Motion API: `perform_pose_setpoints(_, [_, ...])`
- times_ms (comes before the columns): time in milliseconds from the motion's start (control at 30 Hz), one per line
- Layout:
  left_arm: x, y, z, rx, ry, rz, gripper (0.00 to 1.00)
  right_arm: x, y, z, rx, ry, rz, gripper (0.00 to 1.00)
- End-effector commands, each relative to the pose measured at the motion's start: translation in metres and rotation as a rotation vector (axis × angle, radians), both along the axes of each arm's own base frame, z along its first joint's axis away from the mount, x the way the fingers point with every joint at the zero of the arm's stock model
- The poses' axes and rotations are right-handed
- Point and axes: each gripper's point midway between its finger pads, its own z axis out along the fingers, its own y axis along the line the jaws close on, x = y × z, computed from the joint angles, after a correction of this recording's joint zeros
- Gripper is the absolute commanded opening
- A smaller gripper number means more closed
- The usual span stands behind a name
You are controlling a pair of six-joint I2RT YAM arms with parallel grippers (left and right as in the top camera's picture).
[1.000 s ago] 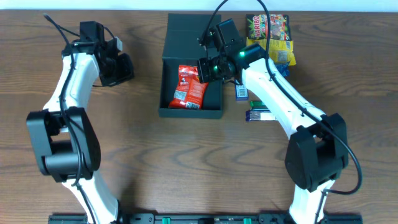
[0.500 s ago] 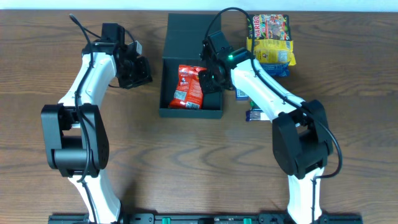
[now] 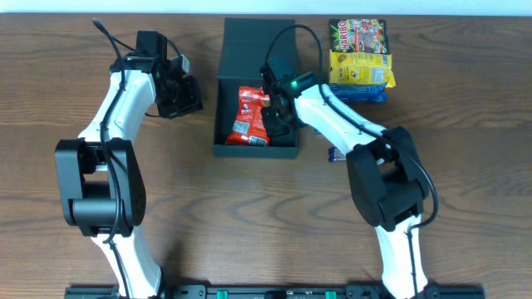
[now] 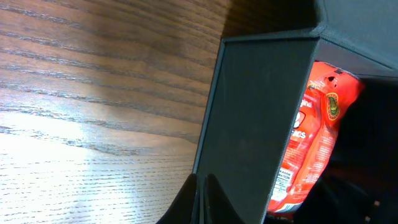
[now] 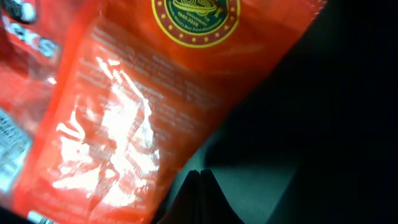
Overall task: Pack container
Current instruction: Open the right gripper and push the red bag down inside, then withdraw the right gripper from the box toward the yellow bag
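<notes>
The dark box (image 3: 226, 148) stands open at the table's middle, its lid flap (image 3: 258, 46) lying back. A red snack packet (image 3: 253, 116) lies inside on the left; it also shows in the left wrist view (image 4: 317, 143) and the right wrist view (image 5: 143, 99). My right gripper (image 3: 274, 123) is inside the box beside the packet's right edge, fingers shut and empty (image 5: 200, 193). My left gripper (image 3: 189, 98) is shut and empty (image 4: 202, 199), just left of the box's left wall (image 4: 255, 124).
A Haribo bag (image 3: 357, 37) and a yellow-blue bag (image 3: 362, 71) lie right of the box at the back. A small blue packet (image 3: 337, 154) peeks out under my right arm. Bare wooden table lies in front.
My right gripper has moved down from above the box's right side into the box beside the red packet. My left gripper moved right toward the box's left wall, then held still.
</notes>
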Motion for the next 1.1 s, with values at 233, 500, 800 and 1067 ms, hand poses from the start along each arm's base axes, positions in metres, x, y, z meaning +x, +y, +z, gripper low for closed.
perform_pose_setpoints(233, [0.000,-0.009,-0.011,0.024,0.022,-0.017,0.06,0.006,0.023,-0.007,0.057,-0.029,0.031,0.01])
perform_pose_setpoints(500, [0.000,-0.010,-0.011,0.024,0.022,-0.018,0.06,0.001,0.047,-0.003,0.106,-0.053,0.109,0.01])
perform_pose_setpoints(800, [0.000,-0.010,-0.011,0.024,0.022,-0.019,0.06,0.000,0.060,0.001,0.151,-0.060,0.138,0.01])
perform_pose_setpoints(1067, [0.000,-0.011,-0.011,0.021,0.023,-0.020,0.06,0.020,0.052,0.061,0.165,-0.115,0.135,0.01])
